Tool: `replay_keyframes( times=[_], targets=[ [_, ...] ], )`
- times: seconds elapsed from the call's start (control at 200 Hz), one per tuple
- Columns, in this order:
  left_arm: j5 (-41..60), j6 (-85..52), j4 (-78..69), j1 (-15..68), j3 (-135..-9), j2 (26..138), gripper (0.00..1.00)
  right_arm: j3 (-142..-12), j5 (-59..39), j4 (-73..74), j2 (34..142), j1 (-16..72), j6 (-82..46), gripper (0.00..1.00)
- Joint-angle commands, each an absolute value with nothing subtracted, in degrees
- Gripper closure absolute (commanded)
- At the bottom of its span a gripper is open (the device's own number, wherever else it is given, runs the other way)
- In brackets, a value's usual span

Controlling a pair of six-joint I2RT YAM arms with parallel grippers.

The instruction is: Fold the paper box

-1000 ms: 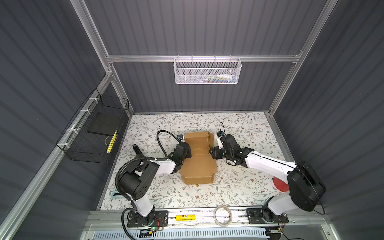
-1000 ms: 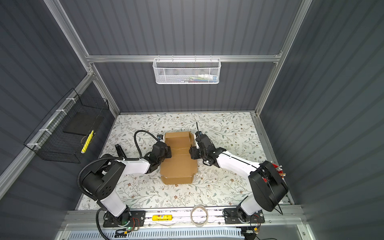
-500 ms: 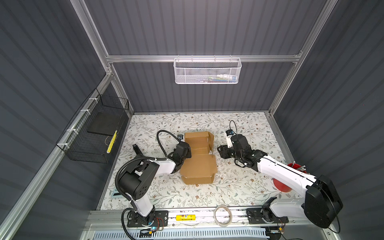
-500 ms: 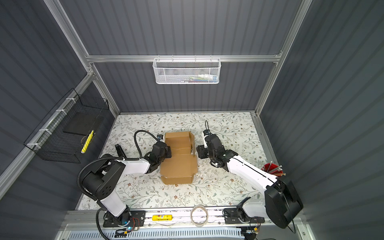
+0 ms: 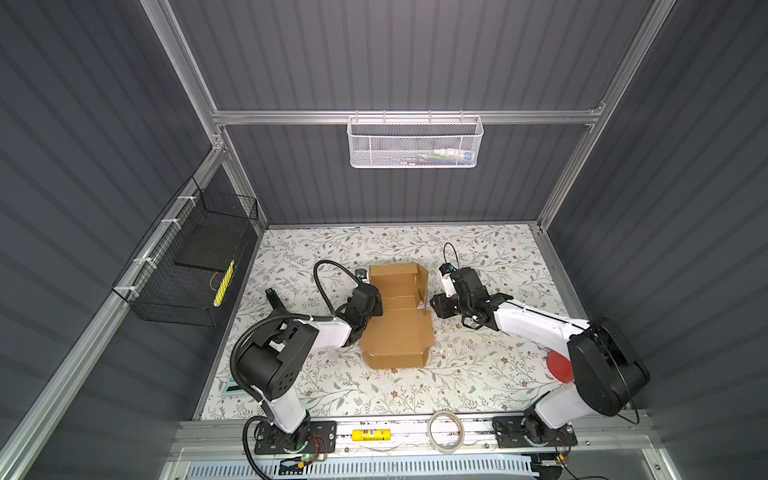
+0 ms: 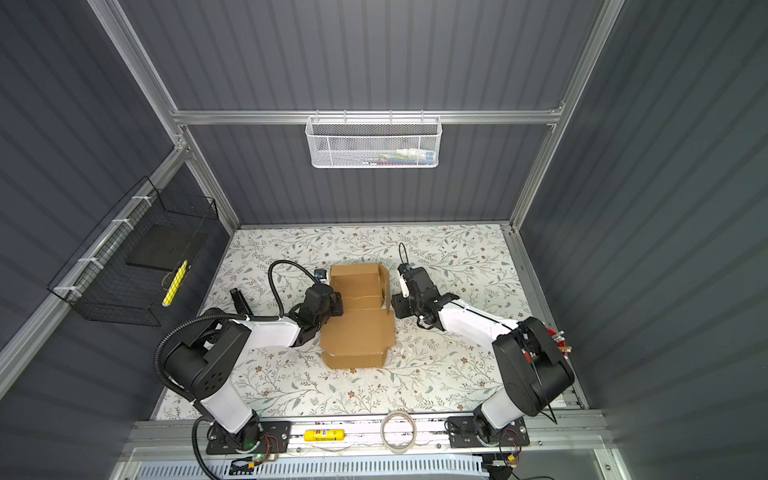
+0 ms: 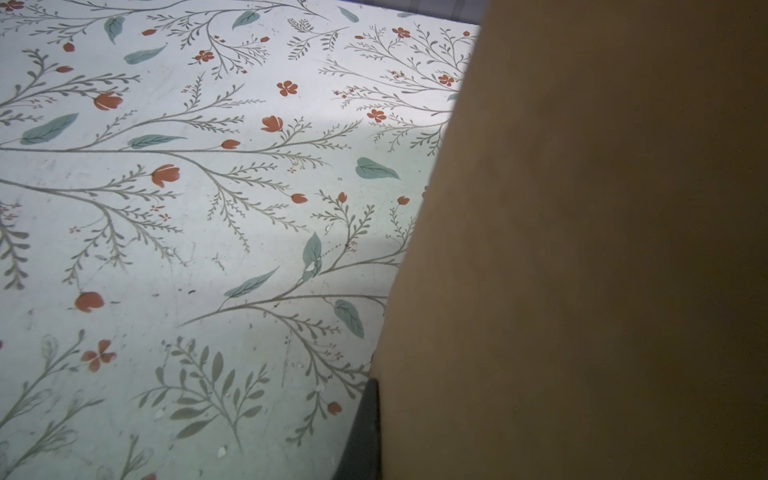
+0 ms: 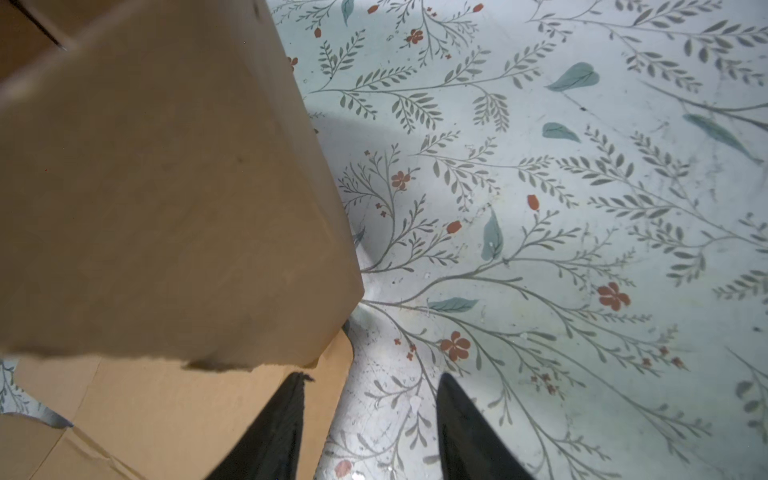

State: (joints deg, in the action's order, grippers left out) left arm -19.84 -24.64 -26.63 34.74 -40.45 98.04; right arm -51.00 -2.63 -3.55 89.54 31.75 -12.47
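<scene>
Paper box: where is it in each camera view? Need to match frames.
Top view: paper box at the table's centre, between the two arms.
Top view: box again at the centre, between the arms.
Left wrist: box close up, a plain brown panel covering much of the frame.
Right wrist: box close up, a raised flap over a flat panel.
Shared landmark: the floral table cover, visible beside the box in all four.

Bright, even overhead light casts soft shadows (wrist views dimmer), the paper box [image 7: 582, 249] blurred up close.
</scene>
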Motion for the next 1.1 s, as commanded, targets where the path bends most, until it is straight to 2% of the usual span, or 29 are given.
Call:
replay_keyframes(
  times=[0.0,0.71,1.091],
  targets=[
    [-18.58,-23.38,-20.04,34.80,-40.17,98.83,1.00,-54.69,-3.93,-2.35,91.56,31.64,-9.81,0.48],
    [-16.61,-23.47,-19.90,34.80,-41.47,100.08,1.00,-65.49,-6.90,-3.23,99.82,32.74,-7.39,0.49],
    [-15.49,-23.80,-19.75,34.80,-42.31,100.71,1.00,-67.76,-5.61,-1.78,103.00,34.54,-9.18,0.58]
  ],
)
